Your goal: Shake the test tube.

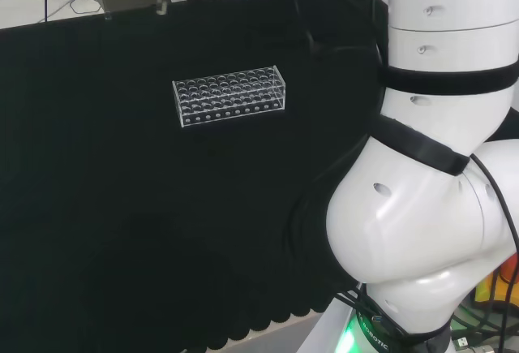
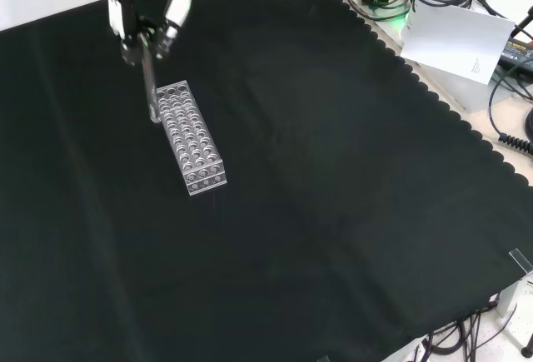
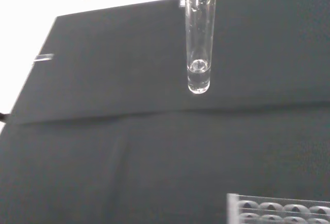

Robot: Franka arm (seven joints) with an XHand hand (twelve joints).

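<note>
Head view: clear test tube rack (image 1: 230,95) sits on the black-clothed table (image 1: 122,223), nothing in it that I can tell. Front view: hand (image 2: 143,8) pinches the test tube (image 2: 150,79) by its top, lifted just beside the rack's far end. Wrist view: tube hangs upright (a little liquid at the bottom). Pickup done; shaking looks left to do.

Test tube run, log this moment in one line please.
hand: shut on test tube | tube: upright, lifted | rack: on cloth
</note>
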